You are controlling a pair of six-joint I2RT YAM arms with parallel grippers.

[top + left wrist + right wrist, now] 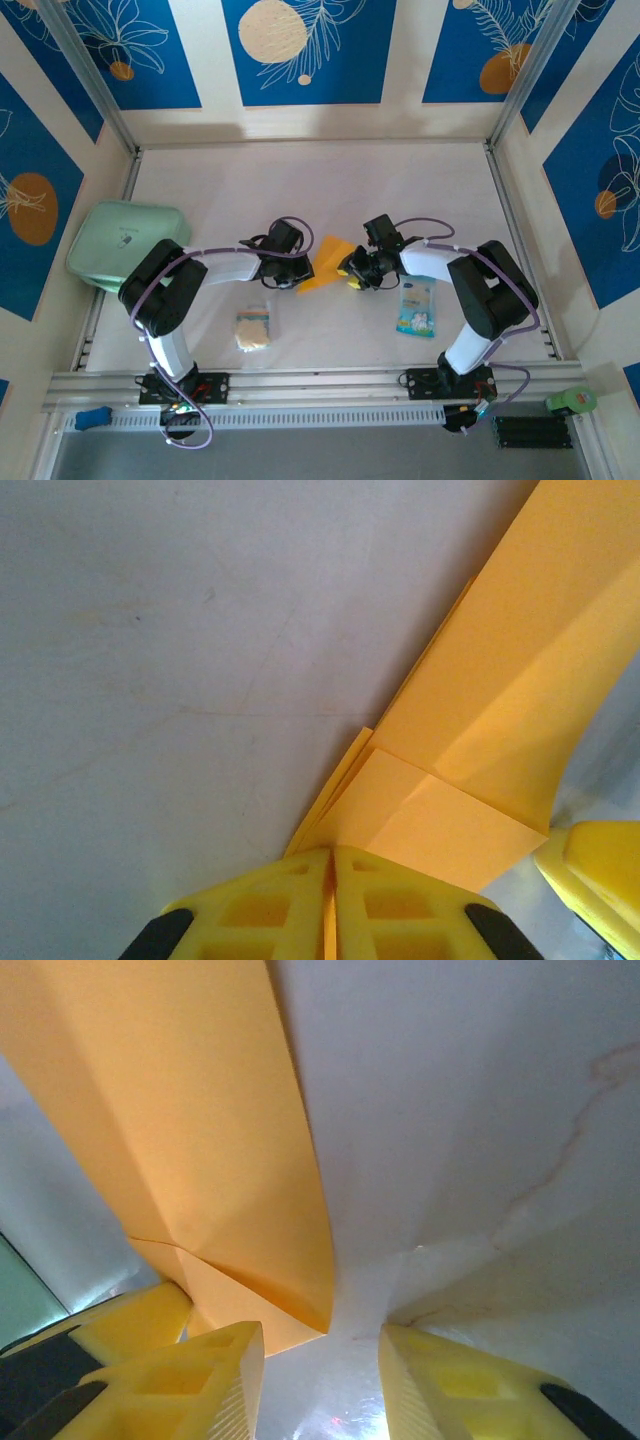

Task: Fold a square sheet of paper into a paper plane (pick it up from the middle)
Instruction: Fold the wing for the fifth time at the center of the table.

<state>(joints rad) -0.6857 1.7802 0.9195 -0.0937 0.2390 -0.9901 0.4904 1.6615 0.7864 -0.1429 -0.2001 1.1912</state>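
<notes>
A matte white desk (330,190) is enclosed on three sides by cream wall panels (300,50) printed with deep-blue rectangles, white line-drawn leaves and orange and pale circles. Two slanted silver aluminium posts (88,75) are set at the back corners. A silver aluminium rail (320,383) is laid along the near edge, with a white slotted cable duct (320,417) just beside it. The desk is lit evenly, and a soft shadow is cast along its back edge.

Paper (328,262) plain orange-yellow; table (300,190) white; packet (416,306) light-blue and white, printed; case (125,243) mint-green; walls (350,60) blue with white leaf outlines, orange discs.
</notes>
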